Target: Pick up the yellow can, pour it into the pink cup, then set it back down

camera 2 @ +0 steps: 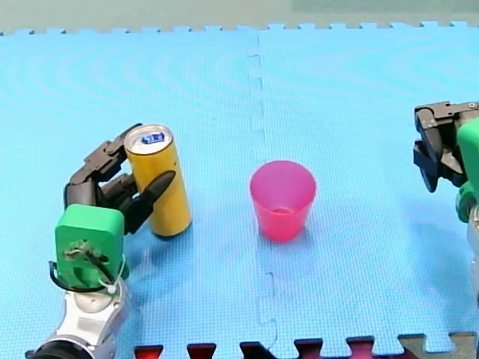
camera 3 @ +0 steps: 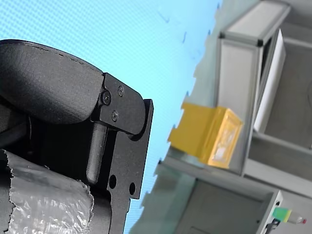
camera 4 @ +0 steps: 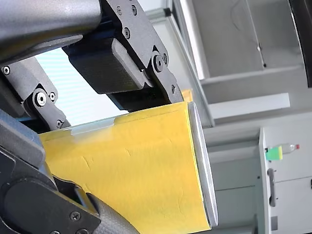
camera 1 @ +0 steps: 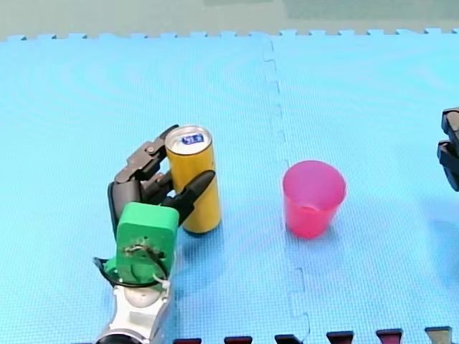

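Left side of the foam mat (camera 1: 344, 93): my left hand (camera 1: 147, 188) is clamped round the yellow can (camera 1: 195, 188). The fingers (camera 1: 193, 192) are hard matt black plastic with small bright metal screw heads (camera 4: 158, 61). The wrist housing (camera 1: 147, 240) is green plastic, smooth, with a slight sheen.

Can body: yellow wrap, matt and paper-like, faintly creased, with a strip of clear tape (camera 4: 92, 127) along one edge. Can top (camera 1: 189, 137): bare shiny metal.

The pink cup (camera 1: 313, 197) is thin translucent plastic, smooth.

Mat: blue foam, matt, finely ribbed grain.

My right hand (camera 2: 438, 149), at the mat's right edge: matt black casing.

First wrist view: grainy black pad (camera 3: 46, 80) and crinkled silvery tape (camera 3: 44, 200).
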Motion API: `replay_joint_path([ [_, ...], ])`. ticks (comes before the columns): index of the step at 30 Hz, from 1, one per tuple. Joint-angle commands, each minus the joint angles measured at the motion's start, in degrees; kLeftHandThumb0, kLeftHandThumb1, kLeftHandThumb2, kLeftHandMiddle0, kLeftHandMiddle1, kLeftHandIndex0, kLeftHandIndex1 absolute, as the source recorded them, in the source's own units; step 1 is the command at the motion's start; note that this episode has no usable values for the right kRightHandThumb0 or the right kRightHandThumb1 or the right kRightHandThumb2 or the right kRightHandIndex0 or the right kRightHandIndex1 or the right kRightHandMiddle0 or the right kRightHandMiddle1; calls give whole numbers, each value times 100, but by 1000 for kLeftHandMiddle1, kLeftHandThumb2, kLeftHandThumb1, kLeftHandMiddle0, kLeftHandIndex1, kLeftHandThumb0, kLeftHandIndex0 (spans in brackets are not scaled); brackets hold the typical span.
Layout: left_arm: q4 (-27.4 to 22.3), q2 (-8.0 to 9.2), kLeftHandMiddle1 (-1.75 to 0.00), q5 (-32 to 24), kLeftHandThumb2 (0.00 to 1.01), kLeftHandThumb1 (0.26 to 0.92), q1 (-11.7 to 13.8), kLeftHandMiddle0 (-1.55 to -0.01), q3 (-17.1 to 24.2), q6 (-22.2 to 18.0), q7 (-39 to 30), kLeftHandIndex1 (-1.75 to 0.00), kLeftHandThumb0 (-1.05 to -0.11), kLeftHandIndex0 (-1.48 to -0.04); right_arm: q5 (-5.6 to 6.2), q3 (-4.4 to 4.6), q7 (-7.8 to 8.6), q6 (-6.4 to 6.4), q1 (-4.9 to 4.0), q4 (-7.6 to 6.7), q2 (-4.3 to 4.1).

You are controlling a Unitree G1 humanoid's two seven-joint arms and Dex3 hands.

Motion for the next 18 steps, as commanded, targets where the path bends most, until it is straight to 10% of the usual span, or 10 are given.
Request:
replay_joint_path([
  [1,5,0,0,33,1,840,12,-1246,-38,16,29,0,-327,-1144,-5,7,-14,-9,-31,-12,-41],
  [18,-6,-113,-13,377,1,848,121,-1244,-301,-136,585,-5,-369,-1156,-46,77,-64,-23,-29,-31,-65],
])
